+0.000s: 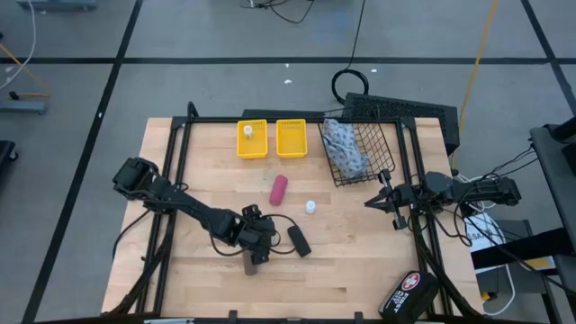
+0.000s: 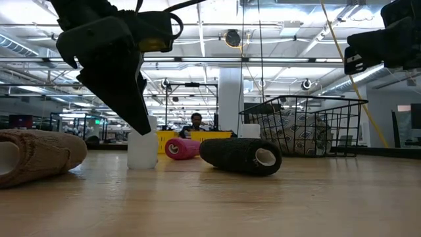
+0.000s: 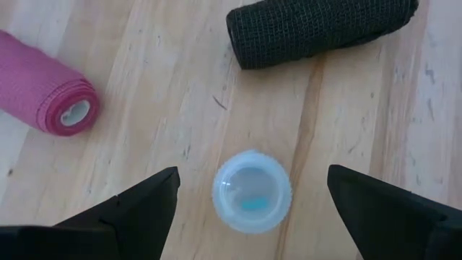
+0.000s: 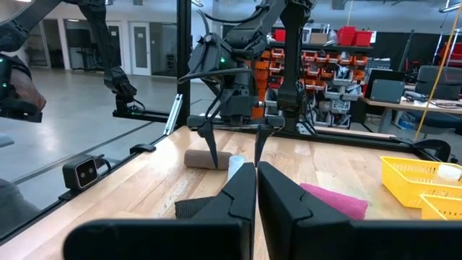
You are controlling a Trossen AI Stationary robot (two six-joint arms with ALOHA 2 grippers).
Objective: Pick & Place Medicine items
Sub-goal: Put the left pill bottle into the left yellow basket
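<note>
My left gripper (image 3: 253,173) is open and points down over a small white bottle (image 3: 251,191) standing upright on the table. One finger stands on each side of the bottle, clear of it. In the high view the gripper (image 1: 258,247) hides this bottle. Around it lie a magenta roll (image 1: 279,189), a black roll (image 1: 299,240) and a brown roll (image 1: 248,264). A second white bottle (image 1: 310,207) stands farther right, and a third (image 1: 248,133) sits in a yellow bin. The blue-white pouch (image 1: 345,146) lies in the wire basket. My right gripper (image 1: 382,202) is shut and waits at the table's right.
Two yellow bins (image 1: 291,137) sit at the far edge beside the wire basket (image 1: 369,148). A black case with a red-white cross (image 1: 409,292) lies at the near right corner. A black frame rail (image 1: 180,162) runs along the table's sides.
</note>
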